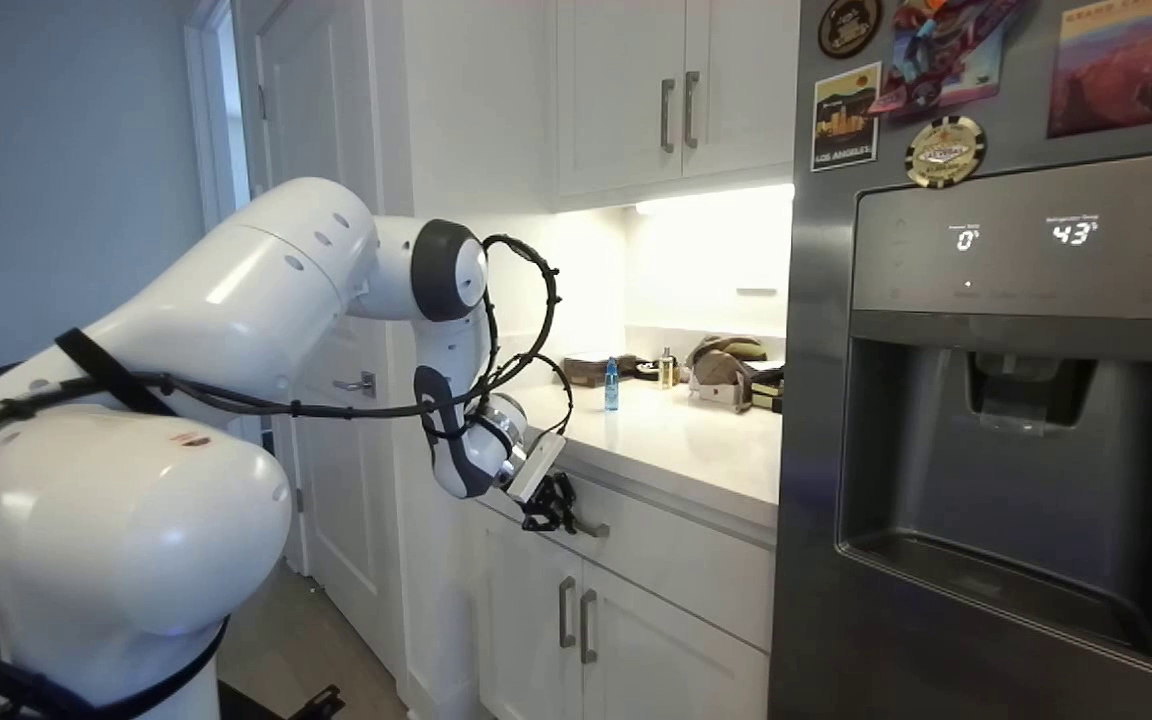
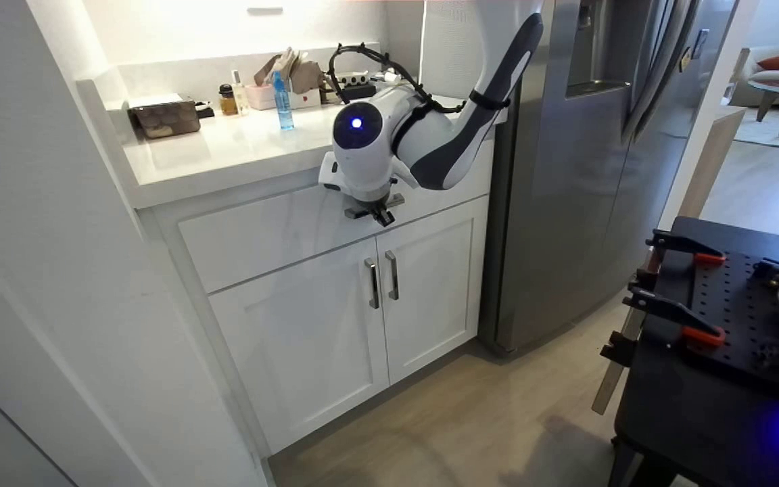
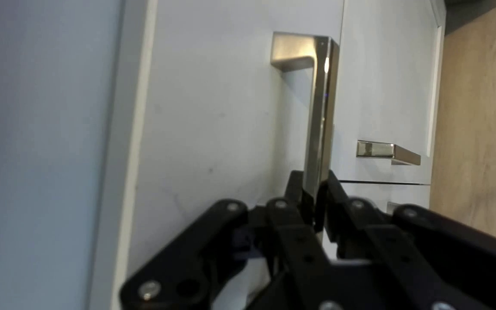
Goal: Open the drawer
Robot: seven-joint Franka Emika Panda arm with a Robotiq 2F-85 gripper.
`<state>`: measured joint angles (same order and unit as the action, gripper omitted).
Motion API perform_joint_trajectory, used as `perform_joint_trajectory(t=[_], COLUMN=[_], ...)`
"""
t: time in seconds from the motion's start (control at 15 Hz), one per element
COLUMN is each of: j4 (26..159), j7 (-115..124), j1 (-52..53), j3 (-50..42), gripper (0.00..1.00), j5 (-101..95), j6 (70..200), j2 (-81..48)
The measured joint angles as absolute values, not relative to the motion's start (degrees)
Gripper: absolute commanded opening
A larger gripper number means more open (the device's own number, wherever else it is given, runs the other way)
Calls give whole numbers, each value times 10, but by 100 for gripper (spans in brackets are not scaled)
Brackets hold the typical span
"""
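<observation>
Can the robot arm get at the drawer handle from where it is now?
Yes, it seems so: the gripper looks closed on the drawer handle, one jaw on each side, with nothing visible in the way.

Drawer handle [image 3: 322, 107] partly hidden (behind hand [image 3: 315, 189]); fridge [image 1: 996, 330] cropped.
</observation>
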<state>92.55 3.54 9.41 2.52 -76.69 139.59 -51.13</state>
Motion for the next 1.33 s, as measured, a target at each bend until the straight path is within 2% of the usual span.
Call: perform_joint_trajectory(t=[0.8, 1.33], j4=[994, 1129], j7=[10, 60], j1=[79, 91], j3=[44, 67], gripper=[3, 3], j5=[-738, -737], j6=[1419, 1420], j2=[-467, -388])
